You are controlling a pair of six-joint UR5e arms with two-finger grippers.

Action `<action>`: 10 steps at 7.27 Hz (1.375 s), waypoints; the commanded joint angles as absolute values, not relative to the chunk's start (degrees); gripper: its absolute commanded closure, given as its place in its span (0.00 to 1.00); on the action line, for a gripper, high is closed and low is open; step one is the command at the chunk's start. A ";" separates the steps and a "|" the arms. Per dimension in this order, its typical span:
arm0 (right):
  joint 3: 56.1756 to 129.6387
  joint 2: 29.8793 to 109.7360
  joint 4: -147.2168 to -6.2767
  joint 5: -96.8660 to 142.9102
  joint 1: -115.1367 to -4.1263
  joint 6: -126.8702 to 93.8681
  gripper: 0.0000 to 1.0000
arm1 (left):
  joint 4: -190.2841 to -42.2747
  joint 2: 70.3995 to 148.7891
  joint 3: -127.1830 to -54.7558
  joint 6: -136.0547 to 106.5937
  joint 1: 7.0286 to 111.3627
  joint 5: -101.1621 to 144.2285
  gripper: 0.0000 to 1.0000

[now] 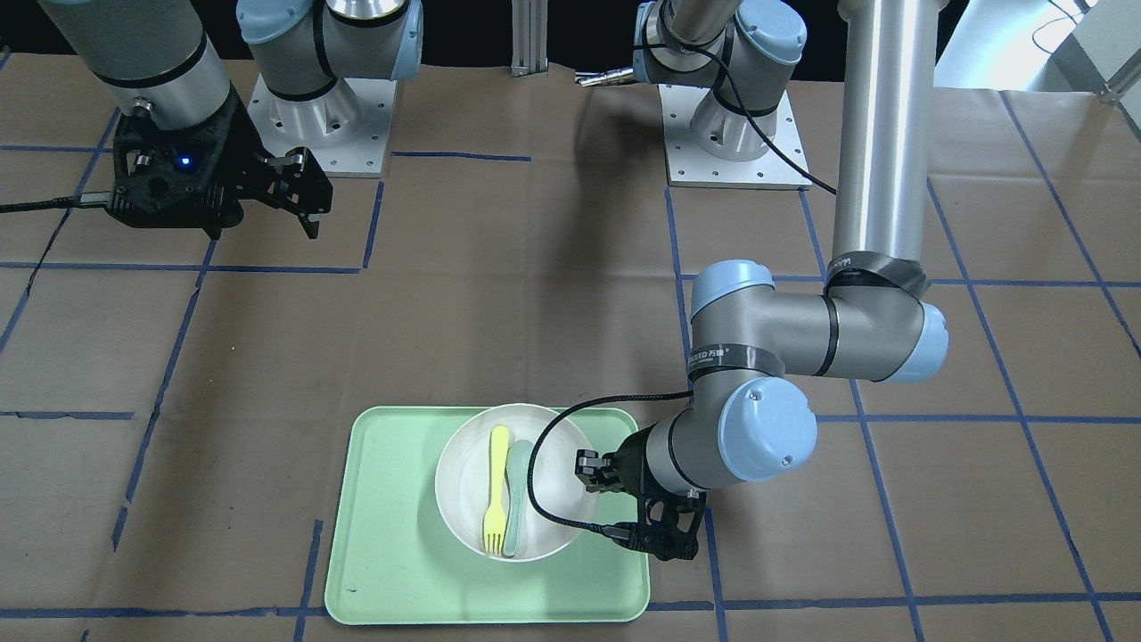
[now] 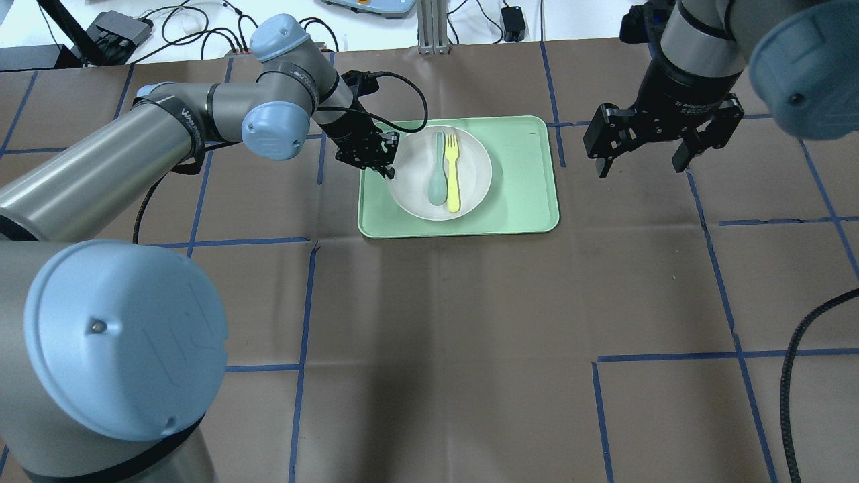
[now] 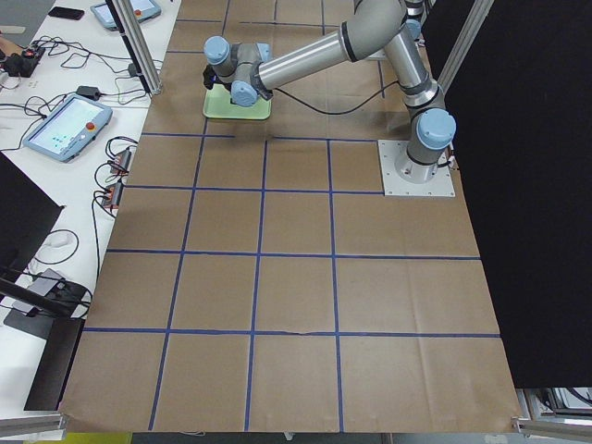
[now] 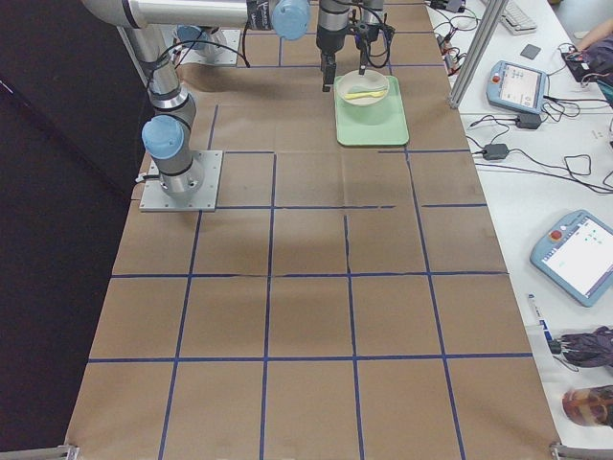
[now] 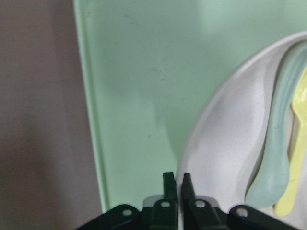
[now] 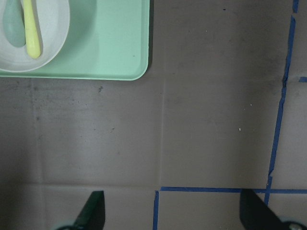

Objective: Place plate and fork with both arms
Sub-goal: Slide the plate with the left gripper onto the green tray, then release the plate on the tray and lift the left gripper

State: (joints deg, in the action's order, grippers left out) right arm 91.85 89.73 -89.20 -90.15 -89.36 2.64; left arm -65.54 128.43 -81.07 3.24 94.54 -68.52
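Observation:
The off-white plate is held just above the mint-green tray. The yellow fork lies in the plate beside a grey-teal spoon. My left gripper is at the plate's left rim. In the left wrist view its fingers are closed on the rim of the plate. My right gripper is open and empty, held above the table to the right of the tray. The front view shows the plate, the fork, the left gripper and the right gripper.
The tray lies on brown paper marked with blue tape lines. The two arm bases stand at the robot's side of the table. A black cable from the left wrist loops over the plate.

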 commanded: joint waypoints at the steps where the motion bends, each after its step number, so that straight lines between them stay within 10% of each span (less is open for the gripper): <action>1: 91.85 89.74 -89.12 -90.17 -89.30 2.64 0.00 | -67.75 132.26 -75.44 3.34 94.92 -68.55 1.00; 10: 91.85 89.74 -89.12 -90.18 -89.30 2.64 0.00 | -76.73 136.23 -67.59 10.81 96.16 -71.45 0.92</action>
State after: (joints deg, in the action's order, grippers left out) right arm 91.84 89.70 -89.12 -90.18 -89.30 2.64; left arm -76.39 136.27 -67.67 9.80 96.67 -70.92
